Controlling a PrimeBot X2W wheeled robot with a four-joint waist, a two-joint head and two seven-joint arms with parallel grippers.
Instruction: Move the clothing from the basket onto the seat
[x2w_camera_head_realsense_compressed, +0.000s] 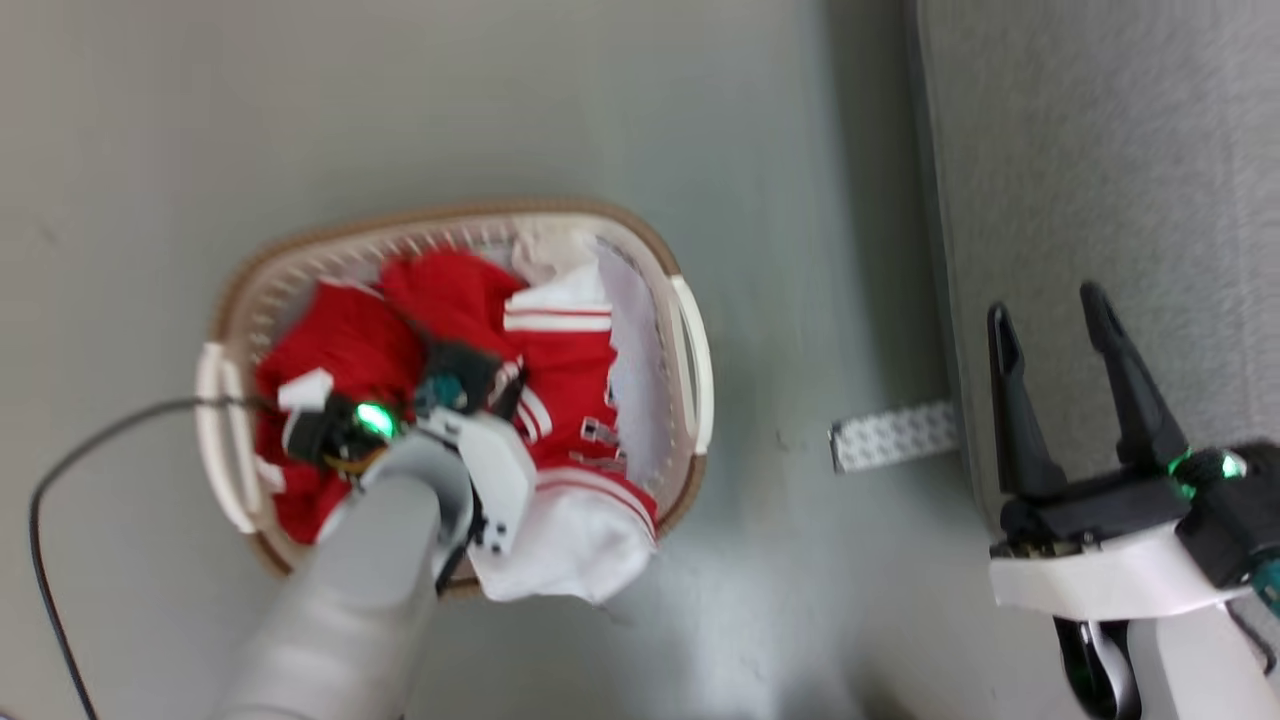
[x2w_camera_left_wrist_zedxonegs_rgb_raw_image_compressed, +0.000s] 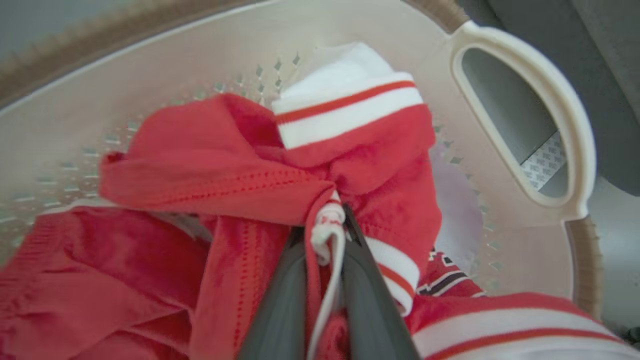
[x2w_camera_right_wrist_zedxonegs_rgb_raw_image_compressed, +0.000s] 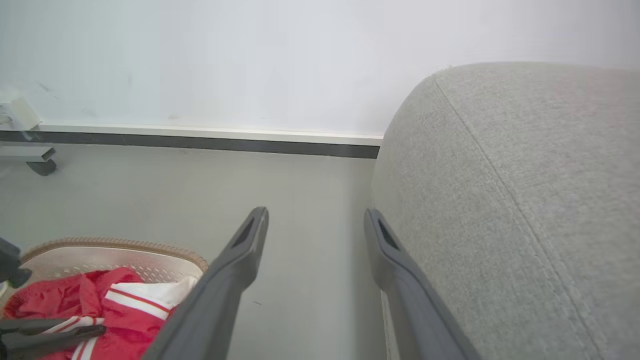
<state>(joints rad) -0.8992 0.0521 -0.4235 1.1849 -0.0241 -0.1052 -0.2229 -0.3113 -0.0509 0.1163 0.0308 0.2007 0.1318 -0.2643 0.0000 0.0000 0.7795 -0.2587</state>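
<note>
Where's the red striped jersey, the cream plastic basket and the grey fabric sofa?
Red jersey (x2w_camera_left_wrist_zedxonegs_rgb_raw_image_compressed: 200, 165): left wrist view, red fold.
Cream basket (x2w_camera_head_realsense_compressed: 697, 350): head view, side handle.
Grey sofa (x2w_camera_right_wrist_zedxonegs_rgb_raw_image_compressed: 550, 200): right wrist view, fabric surface.

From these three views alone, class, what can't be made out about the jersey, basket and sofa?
- Jersey numerals: head view, blurred and creased.
- Basket bottom: head view, mostly covered by the jersey.
- Sofa extent: head and right wrist views, cut off by edges.
</note>
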